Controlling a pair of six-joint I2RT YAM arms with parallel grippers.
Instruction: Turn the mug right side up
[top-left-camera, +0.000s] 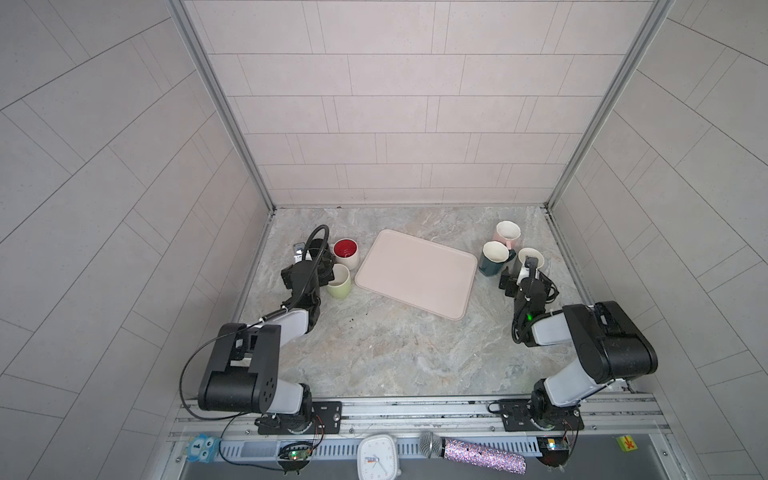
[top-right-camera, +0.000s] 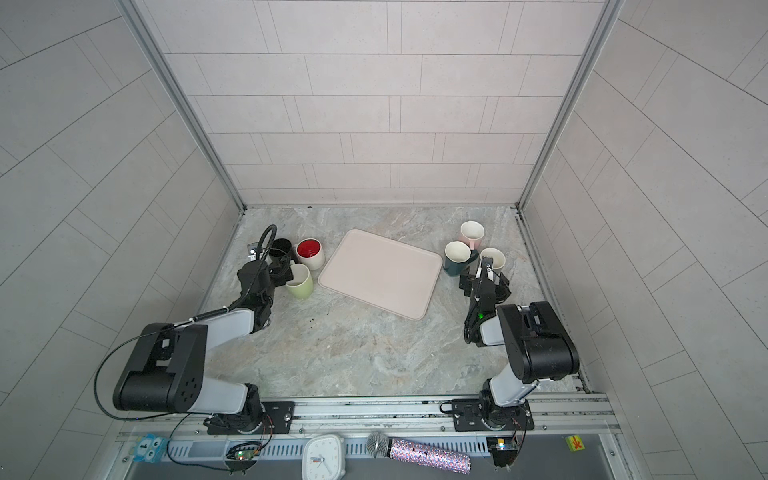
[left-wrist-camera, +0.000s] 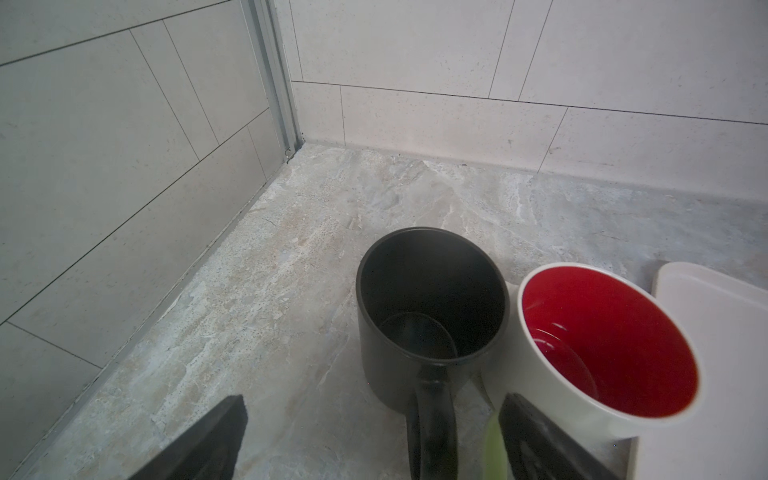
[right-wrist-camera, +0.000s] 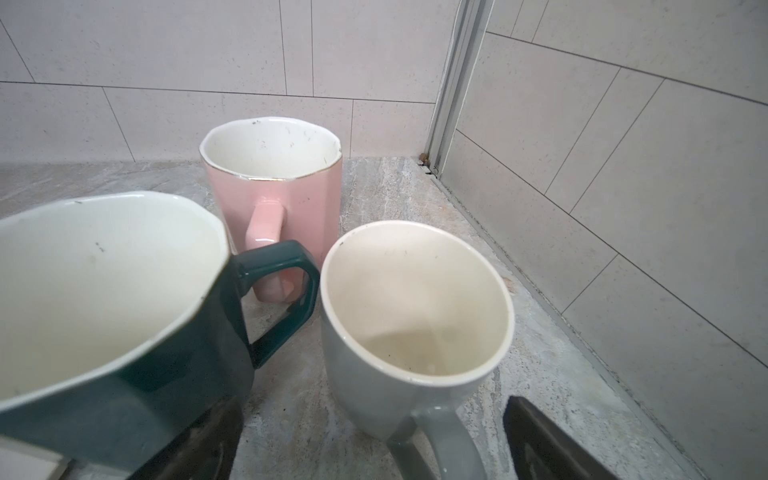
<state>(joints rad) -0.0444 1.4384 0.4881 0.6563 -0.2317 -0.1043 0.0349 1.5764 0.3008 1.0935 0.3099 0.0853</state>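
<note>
Fingers spread on both arms, gripping nothing; every mug you can see stands mouth-up, so the task looks done.

Your left gripper (left-wrist-camera: 374, 415) straddles the handle of the black mug (left-wrist-camera: 432, 316), which stands upright just ahead, with the red-lined mug (left-wrist-camera: 602, 345) just beside it and the side wall (left-wrist-camera: 124, 166) near. Your right gripper (right-wrist-camera: 374, 415) likewise straddles the handle of the grey mug (right-wrist-camera: 415, 316); the teal mug (right-wrist-camera: 124, 311) crowds one side and the pink mug (right-wrist-camera: 274, 166) stands behind. Back straight out; the tray (top-left-camera: 415, 272) between the clusters offers room.

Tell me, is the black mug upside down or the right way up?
Right way up. The black mug stands on the table with its mouth facing up; its empty inside bottom shows.
</note>
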